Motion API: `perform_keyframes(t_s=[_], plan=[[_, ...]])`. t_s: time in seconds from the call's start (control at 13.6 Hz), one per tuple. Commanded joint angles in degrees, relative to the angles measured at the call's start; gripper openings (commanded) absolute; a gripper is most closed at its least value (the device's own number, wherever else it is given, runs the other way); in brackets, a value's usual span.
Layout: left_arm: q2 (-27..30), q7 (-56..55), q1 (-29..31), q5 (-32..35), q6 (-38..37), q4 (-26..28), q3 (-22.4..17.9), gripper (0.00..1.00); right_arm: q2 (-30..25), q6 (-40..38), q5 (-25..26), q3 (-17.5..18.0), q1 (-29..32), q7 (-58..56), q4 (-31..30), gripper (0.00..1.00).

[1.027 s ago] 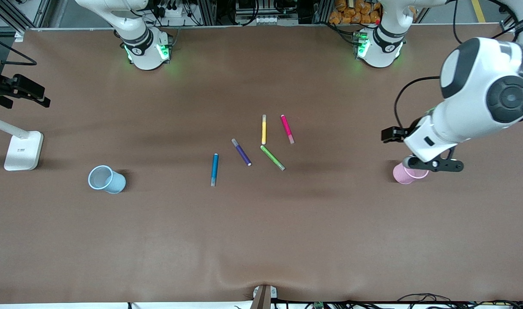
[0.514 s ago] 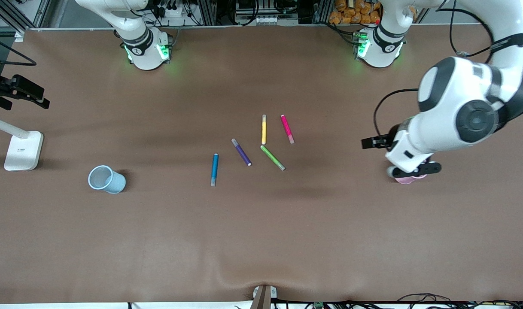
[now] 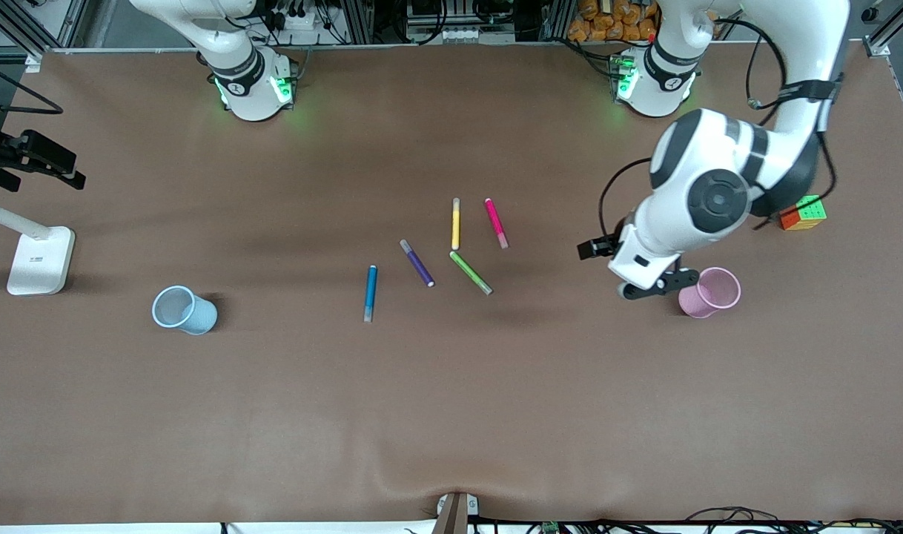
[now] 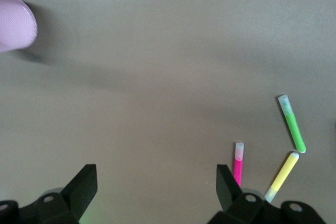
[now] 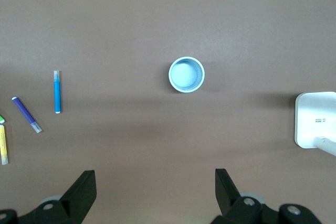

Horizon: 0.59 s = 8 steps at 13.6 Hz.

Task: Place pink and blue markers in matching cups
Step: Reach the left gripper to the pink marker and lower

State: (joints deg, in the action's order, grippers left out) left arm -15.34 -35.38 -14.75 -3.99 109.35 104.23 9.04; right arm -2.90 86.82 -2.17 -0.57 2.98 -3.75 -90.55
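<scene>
My left gripper (image 4: pixel 152 195), jaws wide and empty, hovers beside the pink cup (image 3: pixel 709 292), right of frame centre; pink marker (image 3: pixel 496 222) lies mid-frame.

My right gripper (image 5: pixel 152 195), equally open and empty, waits high above the blue cup (image 5: pixel 186 74).

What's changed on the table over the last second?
The left arm has swung from over the pink cup toward the markers; its open pincer now hangs beside the cup, holding nothing. That move uncovered the cup and a colour cube. The right pincer stayed open high over the blue cup. Pink marker, blue marker and both cups haven't shifted.
</scene>
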Motion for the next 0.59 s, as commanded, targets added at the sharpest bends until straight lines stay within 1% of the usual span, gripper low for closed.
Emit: perform_keyframes(t_s=[0.0, 0.15, 0.29, 0.37, 0.51], plan=[[2.77, -3.2, -0.11, 0.91, 3.93, 4.49, 1.42, 1.0, -0.17, 0.36, -0.64, -0.13, -0.86, -0.29, 0.55, 1.0], [0.67, -4.43, -1.24, 0.83, 6.82, 4.93, 2.39, 1.0, -0.17, 0.37, -0.64, -0.13, -0.96, -0.29, 0.55, 1.0], [-1.7, -6.62, -2.56, 0.83, 12.09, 6.07, 2.39, 1.0, -0.26, 0.37, -0.64, -0.13, -0.96, -0.29, 0.55, 1.0], [-3.11, -8.11, -3.87, 0.83, 14.12, 6.34, 2.39, 1.0, -0.26, 0.28, -0.64, -0.13, -0.87, -0.29, 0.55, 1.0], [-4.7, -13.02, -7.12, 0.83, 15.8, 6.69, 2.3, 1.0, -0.26, 0.02, -0.64, -0.39, -0.52, -0.29, 0.55, 1.0]])
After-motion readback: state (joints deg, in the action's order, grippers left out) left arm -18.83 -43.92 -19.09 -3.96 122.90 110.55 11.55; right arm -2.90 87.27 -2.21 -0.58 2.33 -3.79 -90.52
